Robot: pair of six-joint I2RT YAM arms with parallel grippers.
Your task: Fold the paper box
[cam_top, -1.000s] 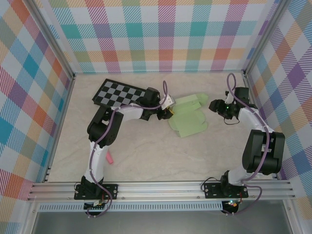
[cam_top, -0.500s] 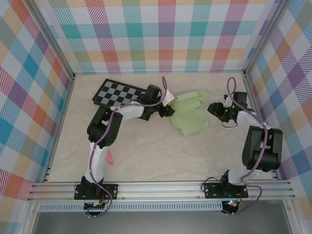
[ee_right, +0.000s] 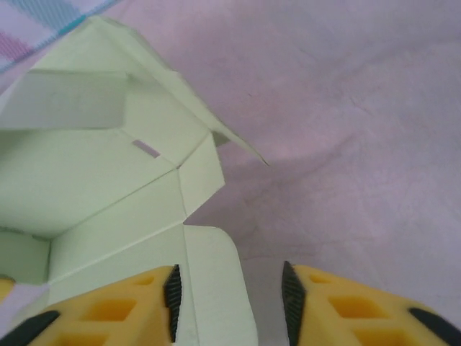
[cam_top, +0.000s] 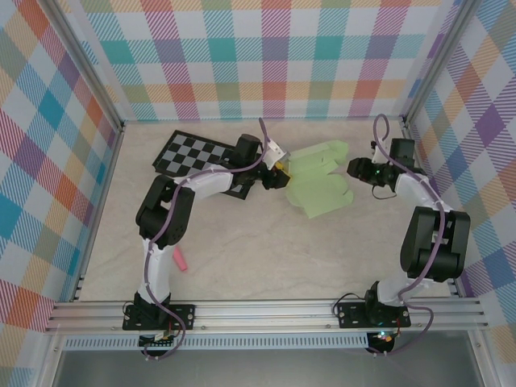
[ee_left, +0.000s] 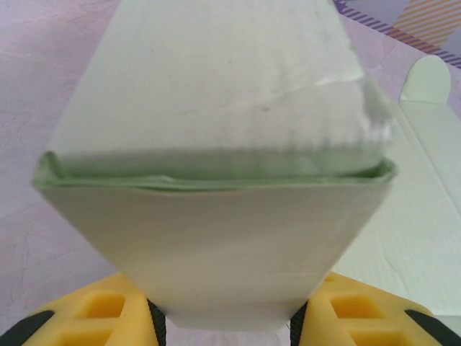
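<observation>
The paper box [cam_top: 324,184] is pale green card, partly folded, lying mid-table toward the back. My left gripper [cam_top: 280,169] is at its left edge, shut on a doubled panel of the box [ee_left: 216,238], which rises between the yellow fingers [ee_left: 94,317] and hides the table ahead. My right gripper [cam_top: 353,168] is at the box's right side, open. In the right wrist view a rounded flap of the box [ee_right: 212,288] lies beyond the right gripper [ee_right: 229,299], close to the left pad [ee_right: 173,299]. The right pad stands apart from it over bare table.
A black-and-grey checkerboard [cam_top: 193,153] lies at the back left, partly under the left arm. A small pink object [cam_top: 181,260] sits on the table near the left arm's base. Plaid walls [cam_top: 266,64] close in the back and both sides.
The left gripper has lifted the box a little, tilting it up. The right gripper's jaws have narrowed just short of the box's right flap.
</observation>
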